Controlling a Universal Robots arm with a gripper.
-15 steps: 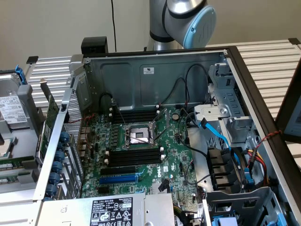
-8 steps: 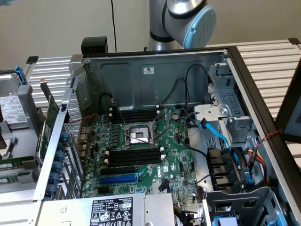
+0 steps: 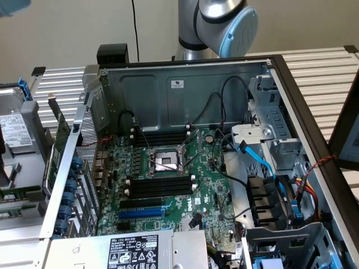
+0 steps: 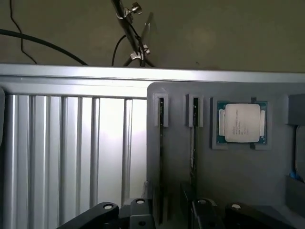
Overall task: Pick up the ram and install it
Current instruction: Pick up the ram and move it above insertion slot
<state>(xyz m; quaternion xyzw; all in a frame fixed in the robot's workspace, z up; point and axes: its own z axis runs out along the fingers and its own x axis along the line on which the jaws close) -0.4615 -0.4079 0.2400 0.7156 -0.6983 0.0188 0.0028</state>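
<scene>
1. The gripper (image 4: 171, 217) hangs over a gray tray (image 4: 238, 181), jaws apart and holding nothing.
2. The ram (image 4: 161, 143) stands on edge in one slot of the tray. A second stick (image 4: 193, 143) is in the slot beside it, and a processor chip (image 4: 241, 123) sits next along.
3. In the exterior view, the computer case (image 3: 168, 101) lies open below the arm (image 3: 224, 25). Black memory slots (image 3: 160, 185) flank the motherboard's (image 3: 210, 188) processor socket (image 3: 162, 161).
</scene>
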